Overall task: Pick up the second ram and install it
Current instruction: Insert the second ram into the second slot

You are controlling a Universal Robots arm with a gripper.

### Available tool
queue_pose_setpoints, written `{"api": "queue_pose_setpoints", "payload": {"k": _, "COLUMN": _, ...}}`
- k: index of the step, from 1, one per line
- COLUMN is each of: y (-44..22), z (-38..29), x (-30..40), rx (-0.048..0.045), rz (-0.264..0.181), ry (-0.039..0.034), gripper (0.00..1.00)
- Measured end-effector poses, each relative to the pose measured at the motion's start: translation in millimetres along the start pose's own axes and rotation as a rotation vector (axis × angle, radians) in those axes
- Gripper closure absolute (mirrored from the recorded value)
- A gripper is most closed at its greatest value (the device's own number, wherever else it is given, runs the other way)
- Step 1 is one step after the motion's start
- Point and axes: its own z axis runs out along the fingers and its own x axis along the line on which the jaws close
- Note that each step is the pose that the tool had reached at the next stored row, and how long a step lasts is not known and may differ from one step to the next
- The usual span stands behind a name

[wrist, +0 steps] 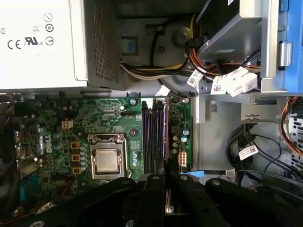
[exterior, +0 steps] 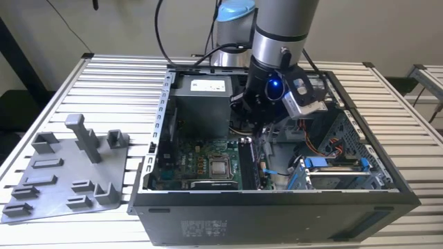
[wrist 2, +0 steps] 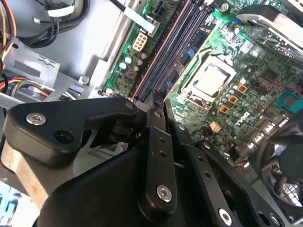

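Note:
My gripper [exterior: 260, 127] reaches down into the open computer case [exterior: 159, 129], over the middle of the memory slots [wrist: 155, 137] beside the processor [wrist: 106, 161]. Its black fingers [wrist: 154, 189] stand close together in both wrist views. They are shut on a thin strip seen edge-on with a coppery edge, the second ram [wrist: 167, 202], most of which they hide. The gripper [wrist 2: 158, 106] has its tips about midway along the long dark slots [wrist 2: 175, 42]. In the first wrist view the gripper [wrist: 166, 182] lines up with the slot nearest the board's edge.
The power supply [wrist: 42, 42] and bundled cables [wrist: 208, 71] lie beyond the slots. A drive cage with blue clips [exterior: 332, 168] stands at the exterior view's right. A grey tray with upright posts [exterior: 66, 171] rests on the slatted table outside the case.

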Motion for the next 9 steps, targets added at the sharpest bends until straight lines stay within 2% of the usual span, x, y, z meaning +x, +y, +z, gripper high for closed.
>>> {"api": "queue_pose_setpoints", "payload": {"k": 9, "y": -5.8, "z": 12.3, "x": 3.1, "rx": -0.0002, "rz": -0.007, "ry": -0.0004, "gripper": 0.86}}
